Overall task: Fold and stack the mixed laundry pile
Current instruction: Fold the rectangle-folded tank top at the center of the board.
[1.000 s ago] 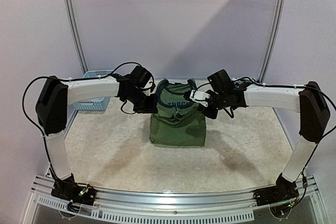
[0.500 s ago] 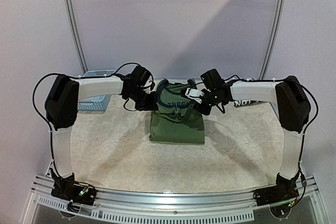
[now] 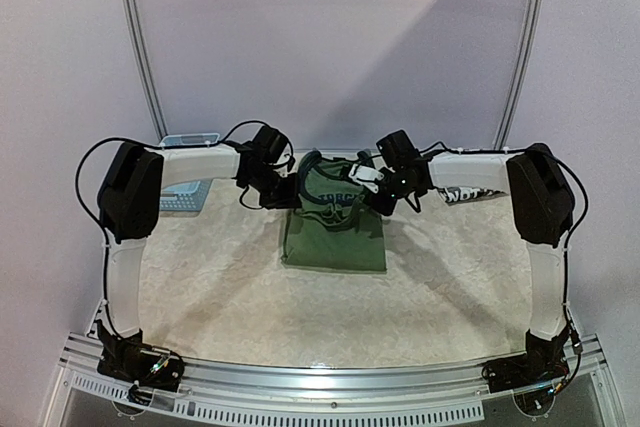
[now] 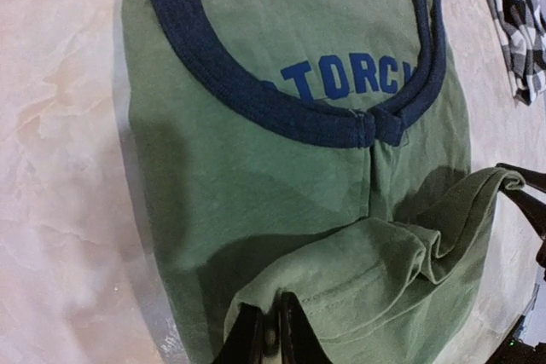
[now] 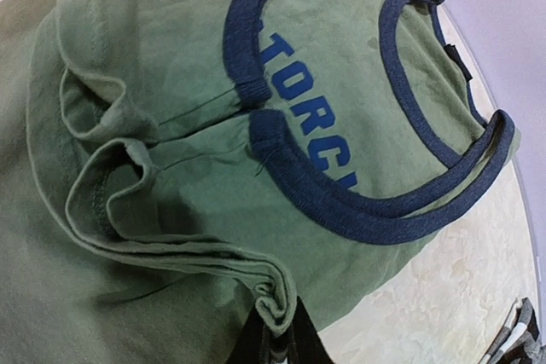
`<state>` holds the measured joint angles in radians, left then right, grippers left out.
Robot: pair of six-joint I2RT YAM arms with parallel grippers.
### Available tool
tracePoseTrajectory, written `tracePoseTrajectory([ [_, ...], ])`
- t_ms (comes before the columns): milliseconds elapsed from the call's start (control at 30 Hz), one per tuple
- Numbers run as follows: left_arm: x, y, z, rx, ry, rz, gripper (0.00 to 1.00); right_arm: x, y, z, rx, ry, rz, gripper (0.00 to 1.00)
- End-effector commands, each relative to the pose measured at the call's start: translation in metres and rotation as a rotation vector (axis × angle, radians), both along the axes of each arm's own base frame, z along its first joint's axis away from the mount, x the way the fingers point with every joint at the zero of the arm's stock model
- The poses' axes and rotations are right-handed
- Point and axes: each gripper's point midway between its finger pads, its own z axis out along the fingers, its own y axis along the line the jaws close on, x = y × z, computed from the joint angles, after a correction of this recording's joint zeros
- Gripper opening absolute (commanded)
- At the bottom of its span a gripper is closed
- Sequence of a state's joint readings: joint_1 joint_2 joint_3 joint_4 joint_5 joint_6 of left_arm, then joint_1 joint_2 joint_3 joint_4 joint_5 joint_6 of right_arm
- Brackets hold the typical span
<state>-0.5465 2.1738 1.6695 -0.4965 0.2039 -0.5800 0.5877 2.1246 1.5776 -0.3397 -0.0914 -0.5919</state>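
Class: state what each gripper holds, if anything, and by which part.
The green shirt, by its stitched bottom hem: the left gripper pinches one end, the right gripper the other, with the hem raised over the shirt's body.

The sleeveless olive green shirt [image 3: 335, 237] lies in the middle of the table, its neckline toward the far edge. Navy trim rings the neck and armholes, and blue letters cross the chest. Its stitched hem is doubled up over the body and raised at both corners, bunched into pleats. The black-and-white checked shirt [image 3: 468, 193] lies crumpled, apart, to its right.
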Motion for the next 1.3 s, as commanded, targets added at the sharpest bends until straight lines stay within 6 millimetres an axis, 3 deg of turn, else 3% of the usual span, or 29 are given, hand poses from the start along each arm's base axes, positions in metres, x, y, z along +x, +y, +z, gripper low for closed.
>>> tracePoseTrajectory([
  [0, 0.021, 0.021, 0.016, 0.019, -0.044, 0.079, 0.17, 0.015, 0.002, 0.001, 0.048, 0.039, -0.049, 0.14],
  [100, 0.023, 0.025, 0.030, 0.027, -0.051, 0.085, 0.45, 0.018, -0.006, 0.012, 0.067, 0.034, -0.096, 0.34],
  [133, 0.021, 0.025, 0.039, 0.029, -0.056, 0.078, 0.87, 0.017, -0.009, 0.027, 0.095, 0.025, -0.108, 0.38],
  [167, 0.019, 0.026, 0.049, 0.033, -0.067, 0.074, 0.98, 0.016, -0.014, 0.037, 0.125, 0.033, -0.126, 0.42],
  [233, 0.012, 0.034, 0.080, 0.058, -0.128, 0.077, 1.00, 0.006, -0.024, 0.064, 0.185, 0.052, -0.151, 0.45],
  [367, -0.015, 0.072, 0.175, 0.215, -0.439, 0.144, 1.00, -0.047, -0.041, 0.124, 0.280, 0.100, -0.095, 0.48],
  [433, -0.027, 0.094, 0.211, 0.284, -0.620, 0.263, 1.00, -0.076, -0.045, 0.132, 0.320, 0.131, -0.044, 0.54],
  [467, -0.032, 0.110, 0.213, 0.276, -0.635, 0.370, 1.00, -0.091, -0.046, 0.129, 0.336, 0.155, -0.010, 0.56],
  [500, -0.035, 0.118, 0.203, 0.261, -0.616, 0.397, 1.00, -0.104, -0.049, 0.134, 0.349, 0.147, 0.023, 0.58],
  [533, -0.037, 0.112, 0.189, 0.229, -0.586, 0.331, 0.95, -0.114, -0.051, 0.131, 0.351, 0.158, 0.045, 0.58],
  [567, -0.042, 0.096, 0.175, 0.194, -0.559, 0.206, 0.86, -0.123, -0.053, 0.125, 0.337, 0.174, 0.075, 0.59],
  [600, -0.055, 0.071, 0.165, 0.144, -0.546, 0.019, 0.70, -0.131, -0.055, 0.120, 0.326, 0.197, 0.102, 0.59],
  [633, -0.077, 0.039, 0.157, 0.089, -0.550, -0.212, 0.59, -0.142, -0.055, 0.115, 0.314, 0.222, 0.147, 0.59],
  [700, -0.108, 0.020, 0.136, 0.177, -0.540, -0.415, 0.57, -0.159, -0.055, 0.105, 0.277, 0.240, 0.242, 0.57],
  [867, -0.171, 0.013, 0.077, 0.533, -0.604, -0.969, 0.58, -0.197, -0.046, 0.061, 0.058, 0.208, 0.414, 0.51],
  [1000, -0.176, 0.011, 0.059, 0.569, -0.677, -1.121, 0.59, -0.213, -0.038, 0.039, -0.059, 0.081, 0.538, 0.50],
  [1267, -0.170, -0.002, 0.031, 0.583, -0.676, -1.200, 0.52, -0.192, -0.023, 0.017, -0.100, 0.009, 0.566, 0.49],
])
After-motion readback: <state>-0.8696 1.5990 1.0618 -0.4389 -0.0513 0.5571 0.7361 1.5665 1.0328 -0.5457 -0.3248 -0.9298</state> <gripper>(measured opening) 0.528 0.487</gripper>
